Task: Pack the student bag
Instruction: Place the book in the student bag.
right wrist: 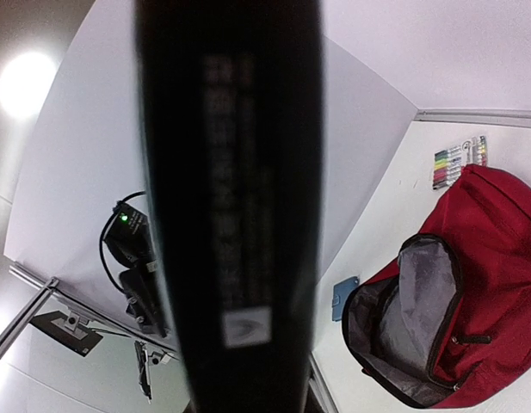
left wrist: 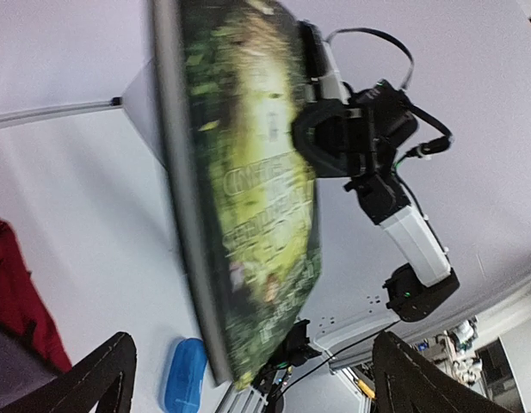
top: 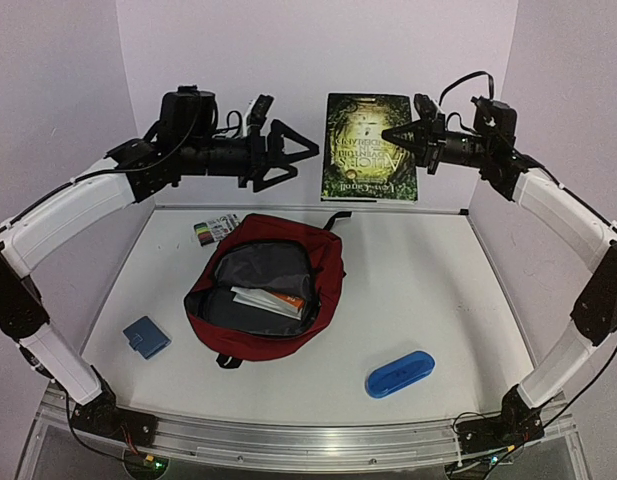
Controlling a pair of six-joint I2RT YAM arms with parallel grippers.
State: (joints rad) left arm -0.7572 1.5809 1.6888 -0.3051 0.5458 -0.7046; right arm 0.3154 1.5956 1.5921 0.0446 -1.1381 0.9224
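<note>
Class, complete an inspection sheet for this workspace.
Surface: white table, bag near its middle.
Job's things: student bag lies unzipped, papers inside; book held up beyond it.
Clutter: marker pack at the bag's top; small blue case, left; blue oblong case, front right.
Tools: left tool open, off the book; right tool shut on the book's edge.
Cables: black cable loops over the right arm.
Surroundings: plain white walls.

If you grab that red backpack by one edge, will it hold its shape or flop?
Probably floppy: the red backpack is soft fabric lying slumped, its opening sagging wide. Lifted by one edge, it would likely fold, and the flat items inside could shift. Pushed, it should drag rather than roll.
</note>
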